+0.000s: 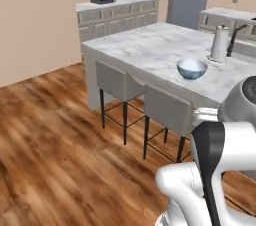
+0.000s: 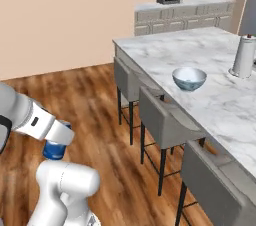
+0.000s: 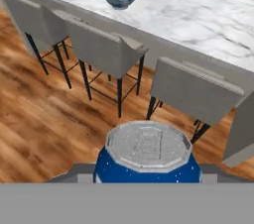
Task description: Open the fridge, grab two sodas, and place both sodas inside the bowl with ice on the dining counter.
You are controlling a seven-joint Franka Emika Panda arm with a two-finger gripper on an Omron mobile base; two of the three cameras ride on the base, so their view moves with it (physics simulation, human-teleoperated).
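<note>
The soda can (image 3: 147, 154) sat clamped between the fingers (image 2: 54, 149), its grey lid filling the low centre of the hand view and its blue body showing under the wrist in the right base view; the can hung over the wood floor (image 1: 55, 140), well short of the bowl with ice (image 1: 192, 68); that bowl stood on the marble worktop (image 1: 150, 50) near the edge above the grey stools (image 3: 106, 49); a paper towel roll on a holder stood beyond the bowl.
</note>
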